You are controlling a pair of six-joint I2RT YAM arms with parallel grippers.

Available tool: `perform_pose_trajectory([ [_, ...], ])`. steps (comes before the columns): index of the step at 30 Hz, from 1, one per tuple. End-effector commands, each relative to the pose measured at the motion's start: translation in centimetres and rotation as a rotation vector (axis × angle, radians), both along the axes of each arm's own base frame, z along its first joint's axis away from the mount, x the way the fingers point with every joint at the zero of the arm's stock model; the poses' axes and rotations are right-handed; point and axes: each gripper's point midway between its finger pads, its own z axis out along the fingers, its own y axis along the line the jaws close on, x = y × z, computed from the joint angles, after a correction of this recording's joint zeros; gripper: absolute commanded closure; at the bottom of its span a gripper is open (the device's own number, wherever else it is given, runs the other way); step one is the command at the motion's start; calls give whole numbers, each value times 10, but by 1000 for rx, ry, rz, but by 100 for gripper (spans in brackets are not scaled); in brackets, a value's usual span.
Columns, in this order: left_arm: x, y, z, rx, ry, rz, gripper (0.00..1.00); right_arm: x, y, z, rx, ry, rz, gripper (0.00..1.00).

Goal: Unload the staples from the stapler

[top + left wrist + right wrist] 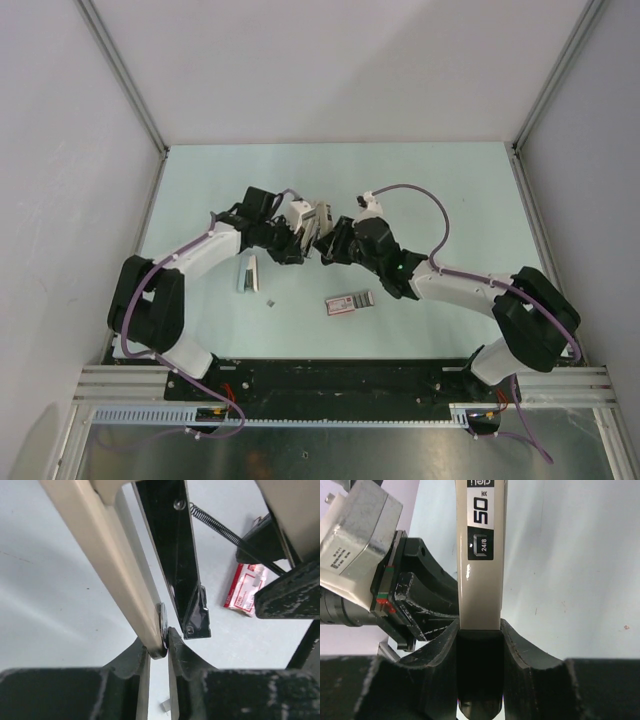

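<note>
We find the left gripper (159, 652) drawn narrow on the stapler (117, 565), pinching the riveted end of its pale beige arm between the fingertips. The stapler is splayed open. Its black channel (175, 555) stands away from the beige arm, and a coil spring (215, 524) stretches off to the right. The right gripper (479, 630) clamps the beige body from both sides, just beside the printed "50" and "24/8" label (481, 530). Both tools hold the stapler above the table (450, 200).

A blue-and-white object lies on the table, left of the left gripper and apart from the stapler. A tiny grey fragment (270, 301) lies near that object, to its right.

From overhead the two grippers largely hide the stapler. We cannot tell whether any staples sit in the channel.

A flat pink-and-grey box (350, 301) lies right of the fragment; its contents look like staples.
</note>
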Motion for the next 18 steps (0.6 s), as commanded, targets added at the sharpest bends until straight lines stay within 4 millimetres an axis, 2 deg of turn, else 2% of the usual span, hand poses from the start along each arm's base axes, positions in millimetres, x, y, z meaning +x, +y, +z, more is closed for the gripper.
perform_pose_trajectory([
  [1, 11, -1, 18, 40, -169, -78, 87, 3, 13, 82, 197, -123, 13, 100],
  [10, 41, 17, 30, 166, -348, -31, 90, -20, 9, 62, 154, -135, 129, 100],
  [14, 59, 31, 37, 275, -495, 3, 90, -34, 5, 51, 100, -186, 205, 100],
  [18, 71, 36, 46, 382, -662, -7, 90, -45, 4, 43, 50, -223, 266, 100],
])
